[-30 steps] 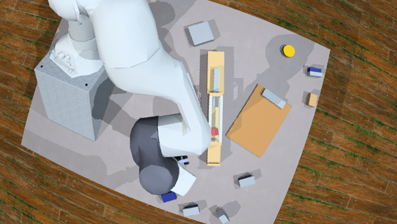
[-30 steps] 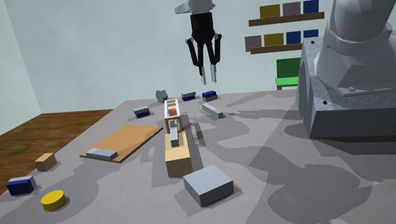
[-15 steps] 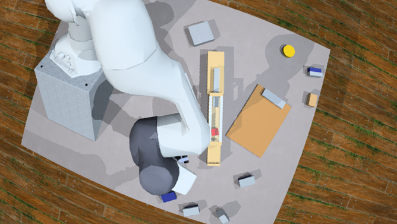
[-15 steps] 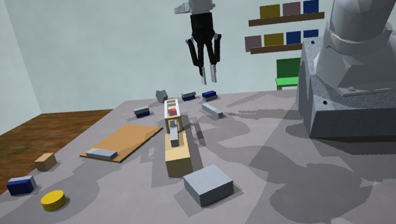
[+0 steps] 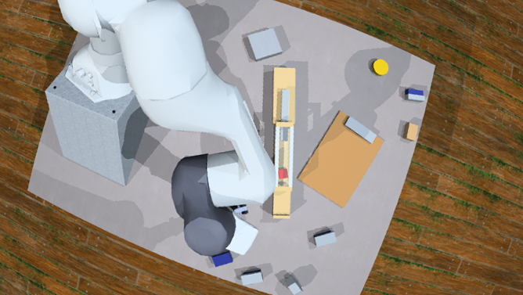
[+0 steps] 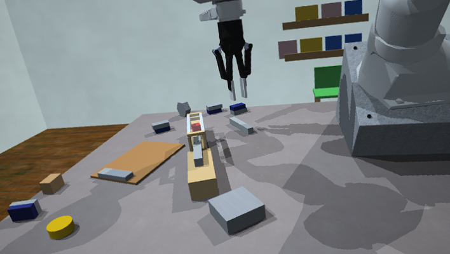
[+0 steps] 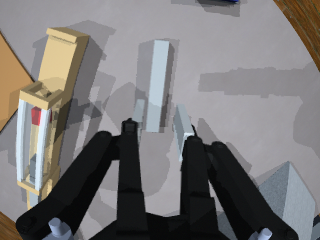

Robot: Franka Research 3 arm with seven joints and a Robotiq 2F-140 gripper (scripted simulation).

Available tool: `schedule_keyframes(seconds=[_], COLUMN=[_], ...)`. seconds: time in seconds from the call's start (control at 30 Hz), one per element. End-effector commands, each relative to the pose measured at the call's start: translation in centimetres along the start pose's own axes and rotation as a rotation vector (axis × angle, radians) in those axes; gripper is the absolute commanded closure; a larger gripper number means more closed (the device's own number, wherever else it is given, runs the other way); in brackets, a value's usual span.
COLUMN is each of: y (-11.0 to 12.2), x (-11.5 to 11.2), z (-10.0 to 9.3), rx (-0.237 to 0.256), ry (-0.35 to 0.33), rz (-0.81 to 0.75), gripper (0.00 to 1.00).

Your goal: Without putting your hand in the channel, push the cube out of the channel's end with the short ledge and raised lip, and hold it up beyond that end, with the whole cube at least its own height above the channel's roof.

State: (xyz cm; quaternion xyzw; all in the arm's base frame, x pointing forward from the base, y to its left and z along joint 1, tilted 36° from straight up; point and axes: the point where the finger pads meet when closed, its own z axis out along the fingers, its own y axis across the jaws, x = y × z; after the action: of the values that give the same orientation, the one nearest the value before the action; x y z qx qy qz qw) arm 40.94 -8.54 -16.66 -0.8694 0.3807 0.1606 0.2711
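The red cube (image 5: 282, 173) (image 6: 196, 126) (image 7: 36, 116) sits inside the tan channel (image 5: 281, 206) (image 6: 202, 183) (image 7: 63, 60), under its white-railed roofed part, nearer the short end. A grey stick (image 5: 284, 102) (image 6: 197, 154) lies on the channel's long ledge at the other end. A second grey stick (image 6: 241, 125) (image 7: 159, 83) lies flat on the table beside the channel. My gripper (image 6: 238, 93) (image 7: 159, 113) hangs high above this second stick, pointing down, its fingers a narrow gap apart and holding nothing. In the top view the arm hides the gripper and this stick.
An orange board (image 5: 334, 171) (image 6: 143, 157) with a grey slab lies on the channel's other side. A grey block (image 5: 264, 43) (image 6: 236, 209), a yellow disc (image 5: 380, 66) (image 6: 60, 226), a blue block (image 6: 237, 106) and other small blocks lie around. The pedestal (image 5: 88, 130) (image 6: 410, 123) stands beside.
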Motion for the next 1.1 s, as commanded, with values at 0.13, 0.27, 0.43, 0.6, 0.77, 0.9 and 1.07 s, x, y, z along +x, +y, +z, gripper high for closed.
schedule_keyframes(seconds=[0.13,0.27,0.43,0.6,0.77,0.9,1.07], y=[-0.2,-0.2,-0.2,-0.2,-0.2,-0.2,-0.2], x=[0.2,0.2,0.2,0.2,0.2,0.2,0.2], z=[4.8,6.7,7.3,7.4,8.2,9.2,9.6], rx=[-0.001,-0.001,-0.001,-0.001,-0.001,-0.001,-0.001], ry=[0.006,0.006,0.006,0.006,0.006,0.006,0.006], rz=[-0.014,-0.014,-0.014,-0.014,-0.014,-0.014,-0.014], gripper=[0.77,0.77,0.77,0.77,0.77,0.77,0.77])
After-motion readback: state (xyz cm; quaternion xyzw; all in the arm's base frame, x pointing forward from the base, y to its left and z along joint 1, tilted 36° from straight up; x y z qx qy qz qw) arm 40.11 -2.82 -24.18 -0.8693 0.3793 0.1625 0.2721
